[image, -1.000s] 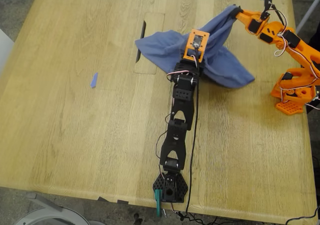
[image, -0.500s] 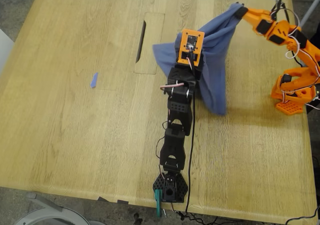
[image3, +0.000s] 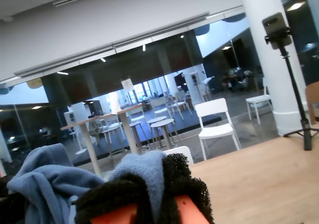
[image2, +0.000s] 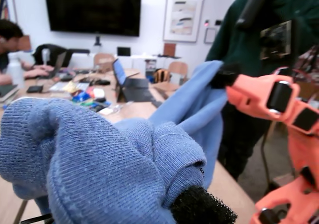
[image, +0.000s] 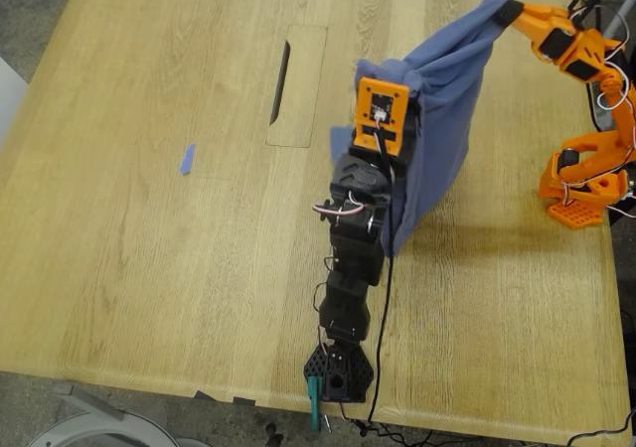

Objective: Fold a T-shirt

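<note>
- T-shirt (image: 442, 119) hangs above the counter (image: 149, 268), stretched between my two grippers, toward the exterior view's right.
- My first gripper (image: 390, 70) holds its lower corner near mid-counter; that arm's base sits at the near edge.
- My second gripper (image: 502, 8) holds the far upper corner; its arm's base stands at the right edge.
- Small strip (image: 187, 159) lies well apart on the left.
- Slot (image: 279, 81) in the counter sits left of the shirt.
</note>
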Robot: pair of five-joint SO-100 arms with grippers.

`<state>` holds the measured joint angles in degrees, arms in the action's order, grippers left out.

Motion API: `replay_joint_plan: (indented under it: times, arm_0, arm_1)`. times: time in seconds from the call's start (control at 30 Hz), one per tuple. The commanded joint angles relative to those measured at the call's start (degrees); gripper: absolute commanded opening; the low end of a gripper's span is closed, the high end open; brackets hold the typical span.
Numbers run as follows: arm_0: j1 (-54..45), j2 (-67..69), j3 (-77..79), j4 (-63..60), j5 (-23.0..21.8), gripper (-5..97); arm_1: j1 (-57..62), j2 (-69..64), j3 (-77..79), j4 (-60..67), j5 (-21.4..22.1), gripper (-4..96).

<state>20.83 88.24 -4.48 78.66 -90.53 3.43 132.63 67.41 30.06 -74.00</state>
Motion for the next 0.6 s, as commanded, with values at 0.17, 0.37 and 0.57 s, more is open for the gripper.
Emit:
replay_joint_plan:
  times: [0.17, 0.37, 0.57]
  arm_0:
    - [5.7, 14.3, 5.3, -5.2, 0.2, 0]
    - [6.6, 16.0, 5.4, -10.0, 1.8, 0]
    - [11.3, 16.1, 5.4, -10.8, 1.7, 0]
  arm_1:
    - [-2.0, -3.5, -15.9, 8.1, -1.0, 0.0]
    - [-0.3, -5.0, -23.5, 12.5, -0.8, 0.0]
    - [0.1, -4.7, -23.6, 12.4, -0.7, 0.0]
